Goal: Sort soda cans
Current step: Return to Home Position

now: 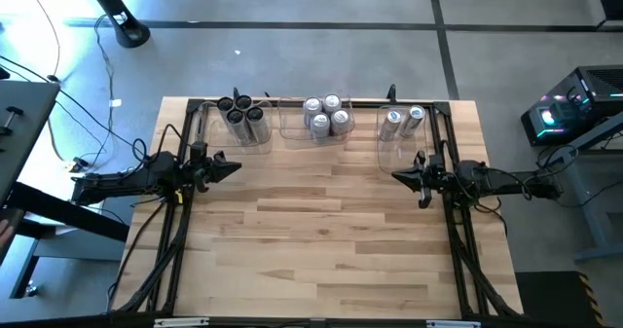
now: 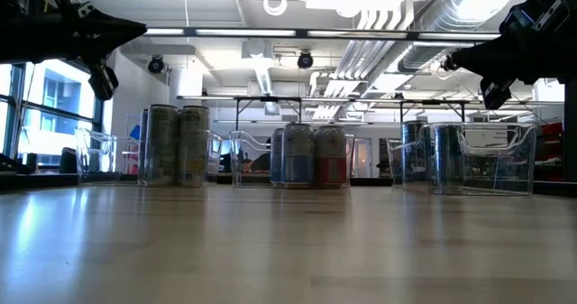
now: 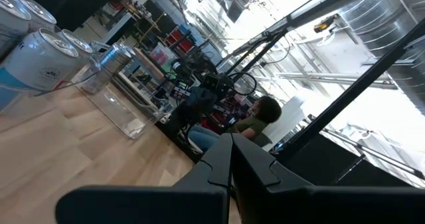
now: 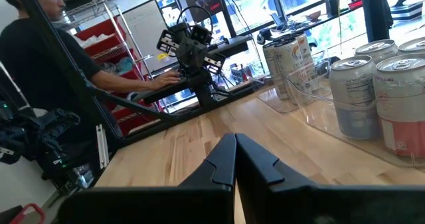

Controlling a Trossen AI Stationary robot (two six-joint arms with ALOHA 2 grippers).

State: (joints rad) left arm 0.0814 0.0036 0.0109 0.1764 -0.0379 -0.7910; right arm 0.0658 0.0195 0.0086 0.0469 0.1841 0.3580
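Soda cans all binned at the far edge, both arms out at the sides holding nothing.

Four black-topped dark metal cans in the left clear plastic bin, four silver ones in the middle, two silver-blue ones in the right bin. Left jaws and right jaws are pressed shut on nothing. Risk: right jaws hang just beside the right bin's near wall, so a careless swing could clip it. Low view shows both clear of the light wooden surface; only overhead gives counts.

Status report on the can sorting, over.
Left gripper shut, empty, left side. Right gripper shut, empty, right side. Soda cans all in three clear bins at far edge: four, four, two. Nothing between the arms.
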